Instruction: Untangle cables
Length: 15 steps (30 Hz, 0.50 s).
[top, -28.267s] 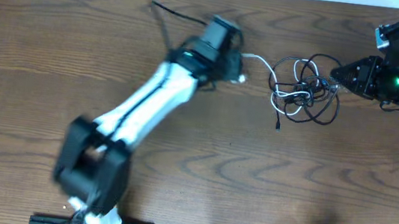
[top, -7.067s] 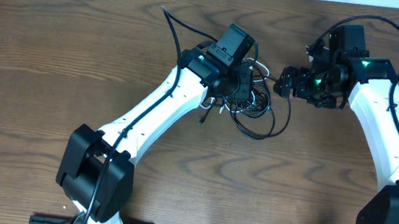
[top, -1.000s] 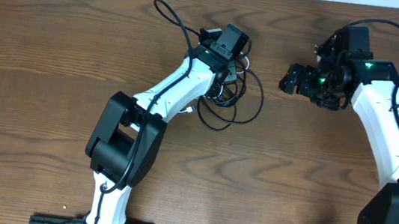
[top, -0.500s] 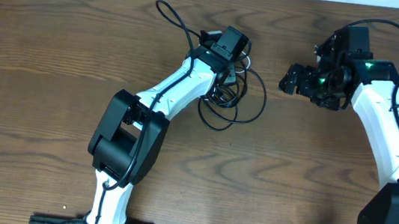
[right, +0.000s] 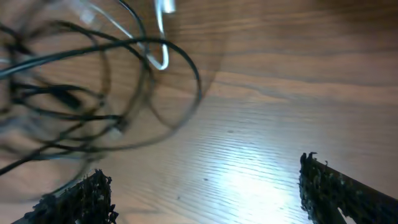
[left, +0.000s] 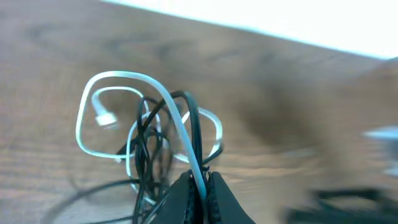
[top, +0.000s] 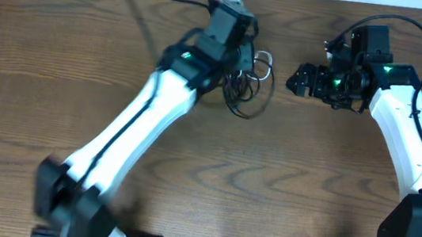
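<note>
Overhead: the left gripper (top: 243, 58) is clamped on the cables (top: 253, 87), a clump of thin round loops held above the wood-grain table (top: 40, 75). The right gripper (top: 298, 79) is near, its jaws apart.

Left wrist: the closed tips pinch white and black strands. The loops extend ahead-left.

Right wrist: the rough black fingers (right: 81, 199) are spread and empty. Blurred loops lie ahead-left.

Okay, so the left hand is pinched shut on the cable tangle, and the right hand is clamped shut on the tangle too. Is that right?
Not quite. The left hand is pinched shut on the cables, but the right hand is not clamped on them. The right wrist view shows its fingers standing wide apart with nothing between them, and the tangle lies beyond their tips.
</note>
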Tool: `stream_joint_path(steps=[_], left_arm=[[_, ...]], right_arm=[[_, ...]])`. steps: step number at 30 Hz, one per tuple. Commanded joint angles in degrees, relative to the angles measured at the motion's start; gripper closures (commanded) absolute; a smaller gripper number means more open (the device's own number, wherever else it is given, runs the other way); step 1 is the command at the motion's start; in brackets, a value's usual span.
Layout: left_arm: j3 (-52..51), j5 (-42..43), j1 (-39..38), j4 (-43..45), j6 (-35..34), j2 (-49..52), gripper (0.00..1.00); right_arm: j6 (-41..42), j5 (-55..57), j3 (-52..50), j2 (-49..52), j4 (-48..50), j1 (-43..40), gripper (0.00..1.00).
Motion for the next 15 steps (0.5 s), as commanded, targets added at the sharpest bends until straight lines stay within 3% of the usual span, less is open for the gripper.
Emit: stream_joint_path(steps=[1,7,15], left_arm=[[1.29,4.33,0.2,0.07,0.96,-7.34,0.92],[1.27,5.16,0.2,0.13,-0.59,-12.66,0.92],[1.27,5.07,0.22,0.04,-0.57,-12.35,0.92]], right_arm=[[-1.62,-5.38,-0.37,-0.26,1.81,2.08,0.05],[-1.79,-14.34,-0.35,-0.26,6.73,3.41,0.07],[-1.84,-21.73,-0.35,-0.26,8.72,3.41,0.09]])
